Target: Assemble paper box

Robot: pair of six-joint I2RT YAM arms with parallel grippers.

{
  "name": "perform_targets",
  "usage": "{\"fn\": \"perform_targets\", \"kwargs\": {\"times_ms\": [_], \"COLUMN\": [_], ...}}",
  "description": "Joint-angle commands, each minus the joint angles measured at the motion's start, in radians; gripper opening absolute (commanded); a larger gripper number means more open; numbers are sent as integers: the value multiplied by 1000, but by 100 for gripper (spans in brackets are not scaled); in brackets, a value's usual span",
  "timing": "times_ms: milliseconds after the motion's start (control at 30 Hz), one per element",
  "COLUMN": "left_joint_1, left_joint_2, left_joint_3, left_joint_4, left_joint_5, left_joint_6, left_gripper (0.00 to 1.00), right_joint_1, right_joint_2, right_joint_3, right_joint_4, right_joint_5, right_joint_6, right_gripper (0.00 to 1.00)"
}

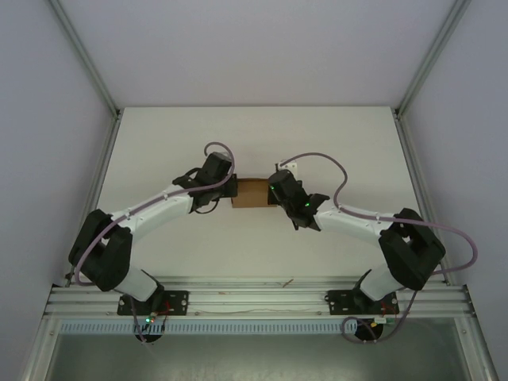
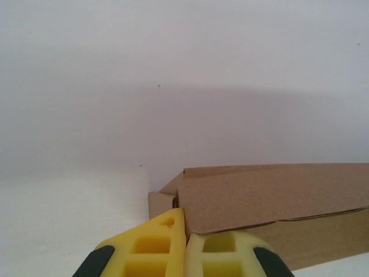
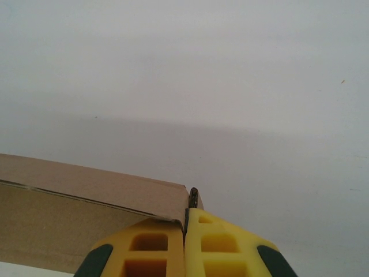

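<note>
table [image 1: 254, 143]: white, flat
walls [image 1: 254, 48]: pale grey, three sides
posts [image 1: 83, 55]: metal, far corners
rail [image 1: 254, 300]: metal, near edge

Both arms bowed inward, grippers facing each other at mid-table with jaws closed.

The left arm [image 1: 151, 210] rises from its base at the near left, elbows out to the left, and sends its forearm far and rightward; the right arm [image 1: 357, 218] mirrors it from the near right, its elbow out to the right. The left gripper [image 2: 185, 222] points right and the right gripper [image 3: 185, 216] points left, the two near each other. In each wrist view the yellow fingers [image 2: 153, 245] are pressed together along a thin seam, nipping an end edge of the paper box [image 1: 251, 192].
</note>
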Motion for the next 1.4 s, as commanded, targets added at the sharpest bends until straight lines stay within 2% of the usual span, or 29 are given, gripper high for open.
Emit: {"fn": "perform_targets", "kwargs": {"times_ms": [0,133,267,500,633,867,1033,1133,1300,1333,1367], "left_joint_1": [-1,-9,-35,-62,-68,-89,-92,-94,-93,-95,-96], "left_joint_2": [34,55,65,67,68,82,83,74,63,57,45], "left_joint_3": [-100,-72,-39,-16,-6,26,32,31,46,51,55], "left_joint_4": [-224,-227,-244,-259,-259,-268,-265,-258,-264,-266,-265], "left_joint_5": [6,3,-47,-93,-95,-111,-121,-115,-89,-75,-59], "left_joint_6": [-27,-16,-5,-8,-3,12,15,17,39,45,55], "left_gripper": [0,0,0,0,0,0,0,0,0,2,11], "right_joint_1": [-2,-2,-4,-31,-55,-108,-127,-127,-126,-126,-127], "right_joint_2": [-1,-42,-80,-134,-133,-74,-16,-7,15,23,29], "right_joint_3": [-61,-29,45,88,94,133,171,138,53,46,40], "right_joint_4": [-151,-153,-184,-162,-163,-145,-207,-235,-199,-200,-197], "right_joint_5": [13,-10,-39,-139,-223,-156,-151,-148,-201,-208,-214], "right_joint_6": [-19,-21,-19,-7,-20,70,84,104,125,131,141], "right_gripper": [5,15,34,51,57,57,52,48,47,46,46]}}
